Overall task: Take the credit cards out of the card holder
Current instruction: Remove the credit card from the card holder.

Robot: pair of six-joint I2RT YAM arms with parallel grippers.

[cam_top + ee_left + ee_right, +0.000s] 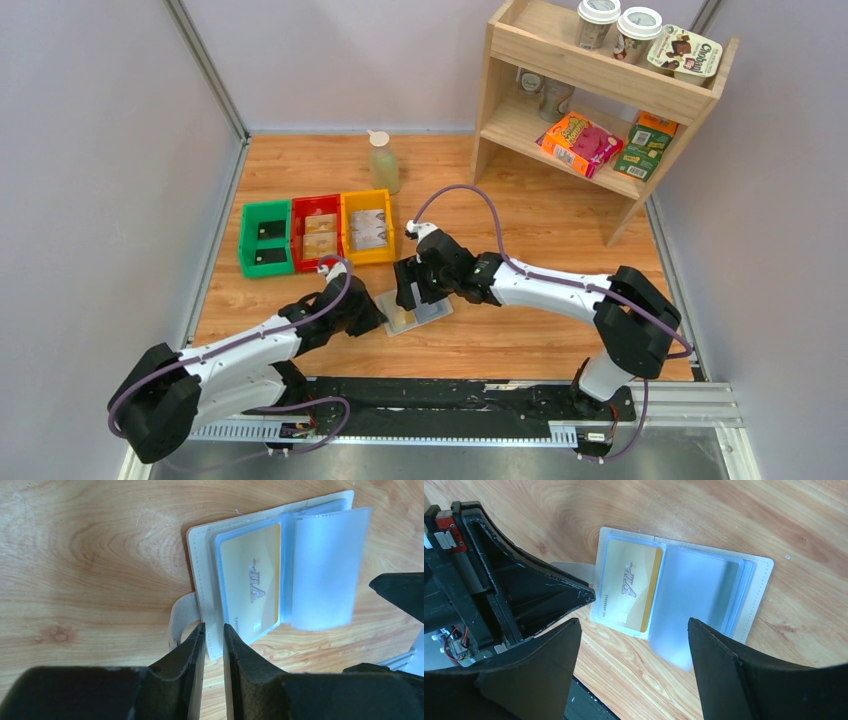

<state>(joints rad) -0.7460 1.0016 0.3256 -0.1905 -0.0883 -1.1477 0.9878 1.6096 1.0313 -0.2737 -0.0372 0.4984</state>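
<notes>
The beige folding card holder lies open on the wooden counter, with a tan-gold plastic card in the clear sleeve nearest its clasp tab. The left hand is slightly open at the holder's edge beside that tab, and I judge a firm hold there best. The right hand, spread above the holder, should nip only the card and draw it flat through the sleeve's mouth.

"VIP" is printed on the tan-gold card in the card holder; the number line below it is readable.
</notes>
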